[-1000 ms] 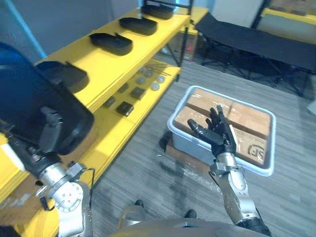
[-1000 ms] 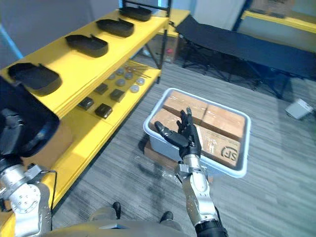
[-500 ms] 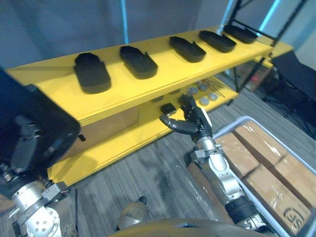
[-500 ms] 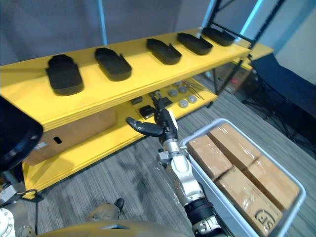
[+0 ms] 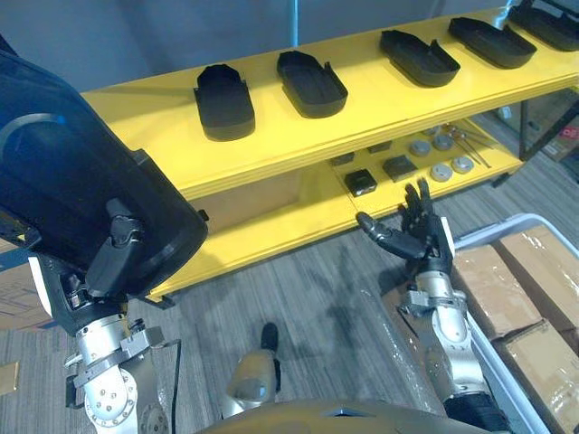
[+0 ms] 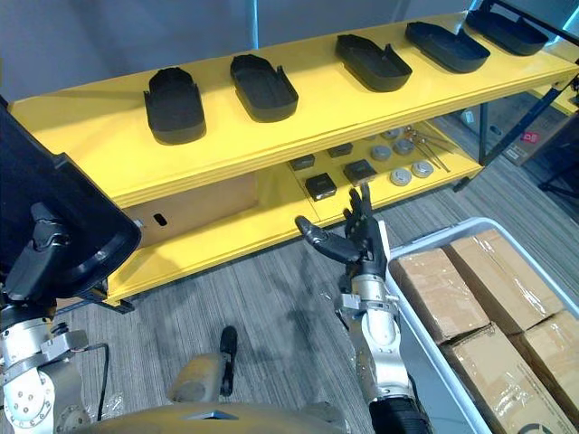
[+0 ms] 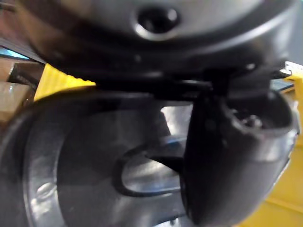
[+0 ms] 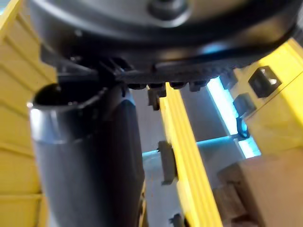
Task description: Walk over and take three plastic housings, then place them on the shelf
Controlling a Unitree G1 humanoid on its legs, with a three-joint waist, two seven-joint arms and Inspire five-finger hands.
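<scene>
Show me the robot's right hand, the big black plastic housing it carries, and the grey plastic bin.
right hand (image 5: pixel 425 246): left eye view, on the palm.
big black plastic housing (image 5: pixel 72 172): left eye view, on its broad dark face.
grey plastic bin (image 6: pixel 423 362): right eye view, on its side wall.

Along the shelf's (image 6: pixel 298 122) top board, five plastic housings (image 6: pixel 263 86) in a row, left to right. On the lower board beneath, small parts (image 6: pixel 359 170). In front, at right, on the floor (image 6: pixel 253 289), a bin (image 6: pixel 432 235) with cardboard boxes (image 6: pixel 439 294) inside. Near left, a held housing (image 5: pixel 63 181) in the left hand (image 5: pixel 113 258).
</scene>
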